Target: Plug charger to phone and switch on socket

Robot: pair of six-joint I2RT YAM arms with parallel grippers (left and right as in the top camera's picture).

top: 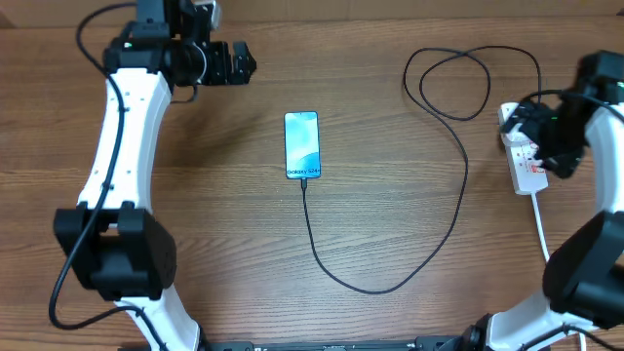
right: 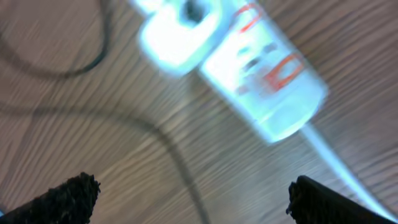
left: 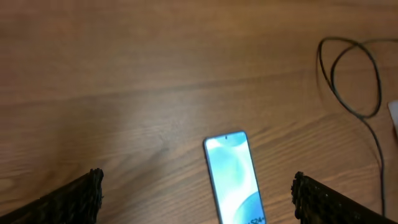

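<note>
Right gripper, fingers spread, over socket; charger apparently seated in phone; left gripper spread, clear; switching step pending: press red switch.

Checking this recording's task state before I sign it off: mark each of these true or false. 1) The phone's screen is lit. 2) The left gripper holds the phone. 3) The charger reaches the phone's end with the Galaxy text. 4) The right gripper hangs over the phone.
1) True: the phone shows a lit blue-teal screen.
2) False: the left gripper is open and holds nothing, off to the far left of the phone.
3) True: the charger runs up to that end of the phone.
4) False: the right gripper is open over the socket at the table's right side.
</note>
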